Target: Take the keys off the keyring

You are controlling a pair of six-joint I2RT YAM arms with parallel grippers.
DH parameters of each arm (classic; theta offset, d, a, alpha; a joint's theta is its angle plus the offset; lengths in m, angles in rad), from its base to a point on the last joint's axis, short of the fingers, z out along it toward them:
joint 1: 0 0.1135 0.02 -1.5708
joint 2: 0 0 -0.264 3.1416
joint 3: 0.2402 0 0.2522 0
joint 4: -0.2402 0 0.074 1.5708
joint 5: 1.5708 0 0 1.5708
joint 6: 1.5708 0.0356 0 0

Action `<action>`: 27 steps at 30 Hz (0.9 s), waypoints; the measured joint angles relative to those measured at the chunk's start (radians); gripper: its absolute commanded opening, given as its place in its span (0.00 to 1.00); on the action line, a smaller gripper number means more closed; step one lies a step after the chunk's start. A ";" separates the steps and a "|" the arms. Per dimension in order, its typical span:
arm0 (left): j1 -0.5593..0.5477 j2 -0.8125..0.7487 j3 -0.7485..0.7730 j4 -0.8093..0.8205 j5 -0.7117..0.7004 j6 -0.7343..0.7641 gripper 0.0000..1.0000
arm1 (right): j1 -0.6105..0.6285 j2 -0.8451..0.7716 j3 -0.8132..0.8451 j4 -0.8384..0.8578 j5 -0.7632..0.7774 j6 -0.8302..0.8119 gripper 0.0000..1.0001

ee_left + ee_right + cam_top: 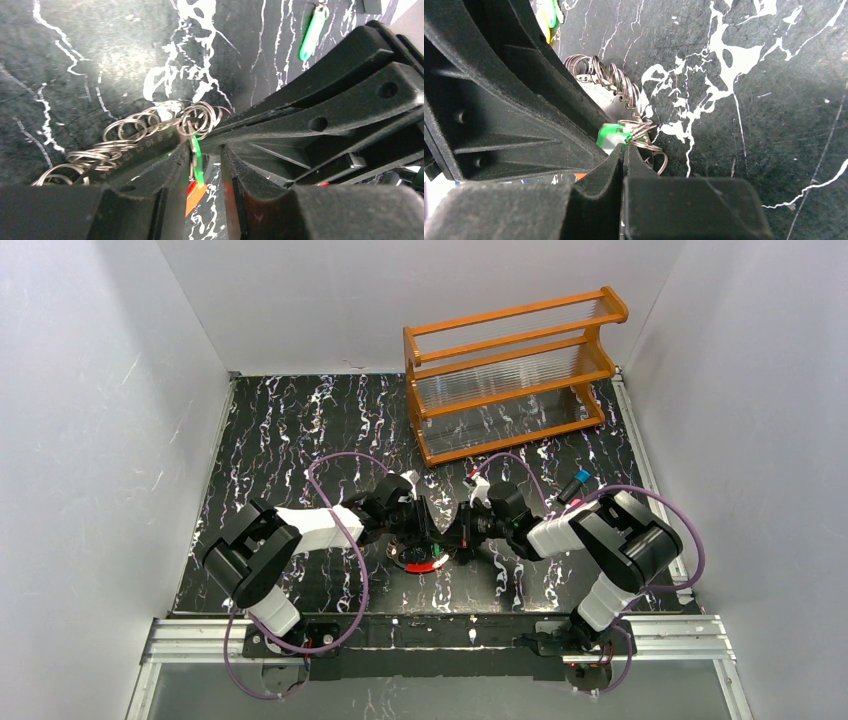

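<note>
Right gripper [624, 147] is pinched shut on the small green-headed metal key [611, 135] at its tips, with the silvery ribbed coil keyring [609, 75] just beyond them; the left gripper [205, 147] stands part-way apart at that coil, grip unclear. Pulling may drag the whole ring if that hold slips

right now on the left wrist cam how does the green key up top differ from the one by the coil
Far green key lies flat on the table, clear of the keyring; near green key sits against its coil, inside the left tool. Far one shows whole, near one is partly hidden. Both are green.
</note>
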 measured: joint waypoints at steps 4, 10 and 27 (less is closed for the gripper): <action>-0.014 -0.001 0.000 0.013 -0.005 0.012 0.18 | -0.002 0.000 -0.010 0.019 0.000 0.008 0.08; -0.015 -0.002 -0.007 0.010 -0.019 0.020 0.10 | -0.002 0.000 -0.024 0.044 0.001 0.011 0.08; -0.022 -0.040 0.062 -0.192 -0.129 0.193 0.00 | 0.001 -0.213 0.012 -0.190 -0.002 -0.253 0.45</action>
